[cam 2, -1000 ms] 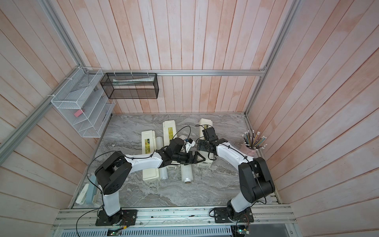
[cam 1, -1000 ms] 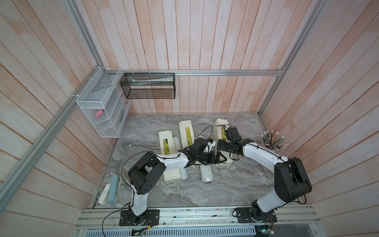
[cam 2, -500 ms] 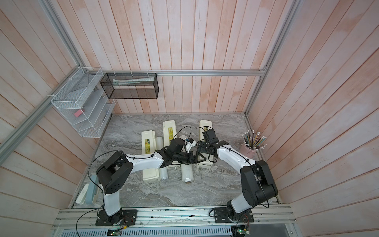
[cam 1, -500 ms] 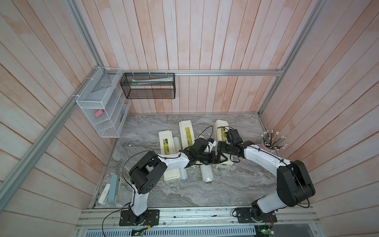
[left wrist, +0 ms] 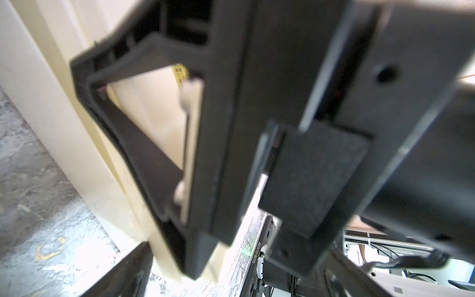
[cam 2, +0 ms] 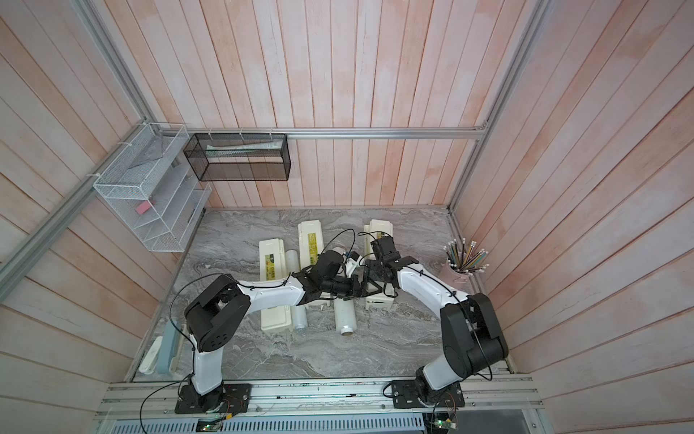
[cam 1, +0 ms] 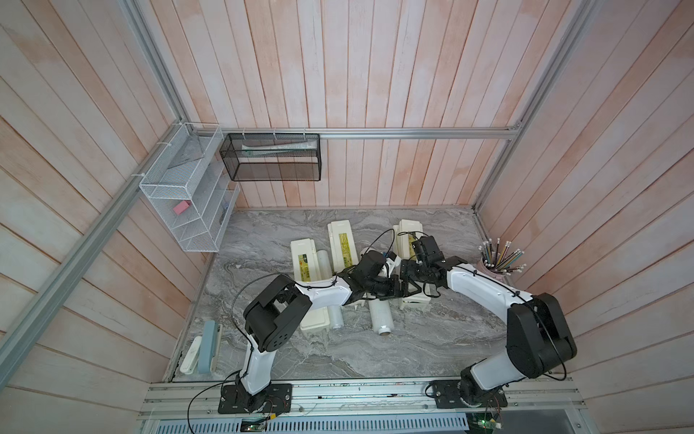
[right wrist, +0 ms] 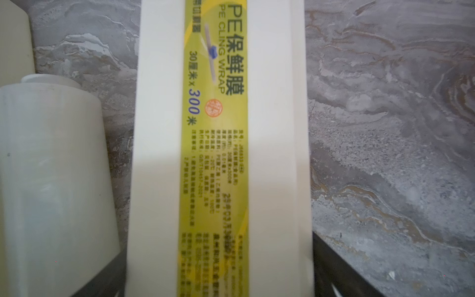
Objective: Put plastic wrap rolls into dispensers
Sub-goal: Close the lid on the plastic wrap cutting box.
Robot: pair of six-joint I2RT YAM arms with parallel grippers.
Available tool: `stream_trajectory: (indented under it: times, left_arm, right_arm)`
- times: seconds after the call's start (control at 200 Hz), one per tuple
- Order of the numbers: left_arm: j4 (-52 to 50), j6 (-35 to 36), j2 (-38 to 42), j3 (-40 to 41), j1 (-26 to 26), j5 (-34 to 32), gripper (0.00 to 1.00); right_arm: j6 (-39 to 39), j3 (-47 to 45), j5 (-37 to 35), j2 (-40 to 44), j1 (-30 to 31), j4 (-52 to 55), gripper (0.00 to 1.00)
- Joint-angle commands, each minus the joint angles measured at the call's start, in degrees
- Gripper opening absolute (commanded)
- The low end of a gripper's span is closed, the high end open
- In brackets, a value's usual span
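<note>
Nearest, two plastic wrap rolls [cam 1: 380,317] are left loose on the bench [cam 1: 375,357], alongside dispensers [cam 1: 340,233] seen closed. Just behind, the left gripper [cam 1: 396,290] is held empty, fingers [left wrist: 120,275] spread, at the rightmost dispenser [right wrist: 159,154]. The right gripper [cam 1: 413,287] is set with fingers wide astride it, contact unclear; this is judged a brace before the lid is raised.

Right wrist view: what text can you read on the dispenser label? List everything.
"PE保鲜膜": large dark print on the yellow-green label of the dispenser.
"PE CLING WRAP": smaller line beside it, same label.
"30厘米 x 300米": same label, "300" in blue.
The red round stamp and the fine-print block are too blurred to read.
</note>
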State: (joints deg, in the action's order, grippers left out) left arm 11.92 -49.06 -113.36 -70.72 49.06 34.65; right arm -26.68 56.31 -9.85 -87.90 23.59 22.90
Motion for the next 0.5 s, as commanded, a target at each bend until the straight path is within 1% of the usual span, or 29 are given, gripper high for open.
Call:
stream_trajectory:
  times: [0.0,0.09,0.24,0.495]
  left_arm:
    - [-1.98,2.63,0.36,0.24,-0.07,-1.91,1.0]
    - [-3.52,3.64,1.37,0.52,-0.02,-2.77,1.0]
    - [-4.7,4.58,1.58,0.5,-0.1,-3.45,1.0]
    - [-4.62,4.23,0.86,0.76,-0.1,-3.45,1.0]
  right_arm:
    - [1.54,-0.68,-1.06,1.69,0.31,2.57,0.92]
    - [2.43,-1.45,-0.77,2.2,0.25,1.81,0.94]
    - [4.22,-1.32,0.12,0.7,0.23,1.41,0.96]
    - [4.11,-0.42,1.13,-0.56,0.22,1.69,0.98]
